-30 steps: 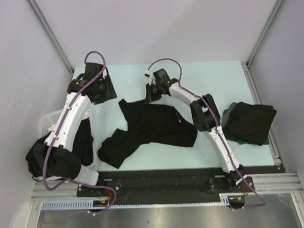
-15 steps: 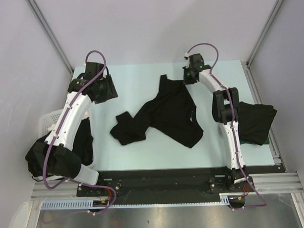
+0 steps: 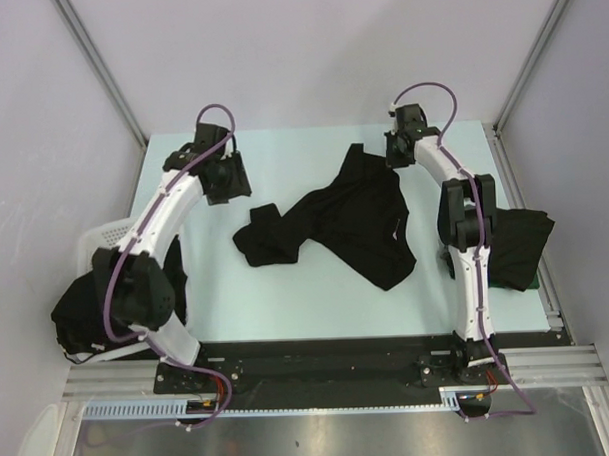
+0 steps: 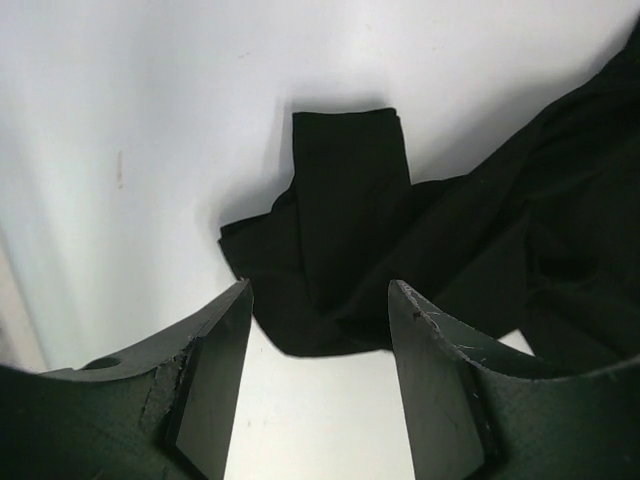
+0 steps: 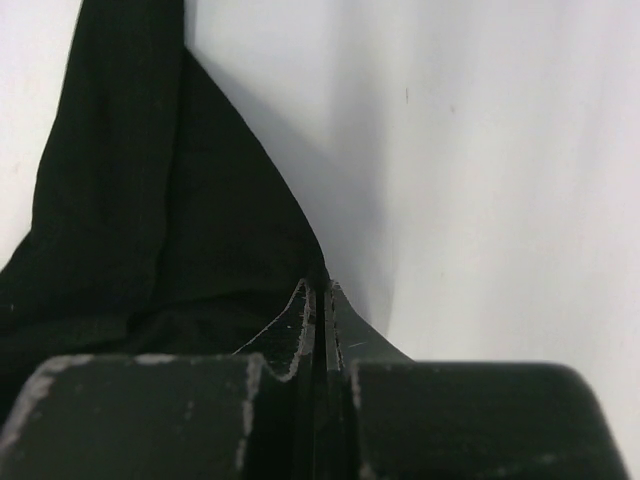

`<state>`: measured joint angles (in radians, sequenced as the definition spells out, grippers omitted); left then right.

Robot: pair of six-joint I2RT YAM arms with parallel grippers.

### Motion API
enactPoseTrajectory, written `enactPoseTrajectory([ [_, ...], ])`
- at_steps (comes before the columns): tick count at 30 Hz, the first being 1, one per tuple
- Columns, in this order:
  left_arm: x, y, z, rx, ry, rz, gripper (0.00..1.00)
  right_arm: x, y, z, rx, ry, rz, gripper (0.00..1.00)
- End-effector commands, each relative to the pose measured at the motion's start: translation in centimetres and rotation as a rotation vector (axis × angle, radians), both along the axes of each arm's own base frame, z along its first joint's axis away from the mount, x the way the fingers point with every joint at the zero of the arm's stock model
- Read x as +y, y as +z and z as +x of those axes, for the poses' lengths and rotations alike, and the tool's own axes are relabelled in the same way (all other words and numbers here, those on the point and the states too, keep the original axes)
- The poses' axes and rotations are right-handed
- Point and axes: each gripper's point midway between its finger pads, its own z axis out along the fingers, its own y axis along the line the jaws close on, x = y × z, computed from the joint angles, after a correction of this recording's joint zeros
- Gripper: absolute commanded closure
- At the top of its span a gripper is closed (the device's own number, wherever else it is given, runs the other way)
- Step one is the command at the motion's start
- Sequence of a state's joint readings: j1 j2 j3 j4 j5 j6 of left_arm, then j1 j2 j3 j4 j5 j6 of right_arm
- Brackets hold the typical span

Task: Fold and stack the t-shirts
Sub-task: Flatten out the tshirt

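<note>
One black t-shirt (image 3: 349,216) lies crumpled and stretched across the middle of the table. My right gripper (image 3: 392,163) is at its far right corner, shut on the cloth edge; in the right wrist view the jaws (image 5: 325,292) pinch a thin fold, with the t-shirt (image 5: 140,220) trailing off to the left. My left gripper (image 3: 238,188) hovers open just beyond the t-shirt's bunched left end (image 3: 268,239). In the left wrist view the open gripper (image 4: 320,300) has nothing between its fingers, and a sleeve of the t-shirt (image 4: 350,210) lies ahead of them.
A folded black t-shirt (image 3: 510,243) rests on something green at the table's right edge. A white slotted basket (image 3: 93,245) stands at the left, with more black cloth (image 3: 83,318) heaped in it and over its side.
My right gripper has dragged the t-shirt from the table's middle toward the far right. My left arm has swung right, closer to the shirt's left end, still open.
</note>
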<state>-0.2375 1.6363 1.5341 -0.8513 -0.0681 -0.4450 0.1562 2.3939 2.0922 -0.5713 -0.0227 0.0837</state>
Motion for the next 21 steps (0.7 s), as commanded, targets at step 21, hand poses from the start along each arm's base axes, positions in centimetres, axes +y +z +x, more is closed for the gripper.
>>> enactPoseTrajectory([
  [21,-3.3,-8.0,9.1,0.04,0.004,0.055,0.4,-3.8,6.0,-2.0,-0.061,-0.038,0.05,1.0],
])
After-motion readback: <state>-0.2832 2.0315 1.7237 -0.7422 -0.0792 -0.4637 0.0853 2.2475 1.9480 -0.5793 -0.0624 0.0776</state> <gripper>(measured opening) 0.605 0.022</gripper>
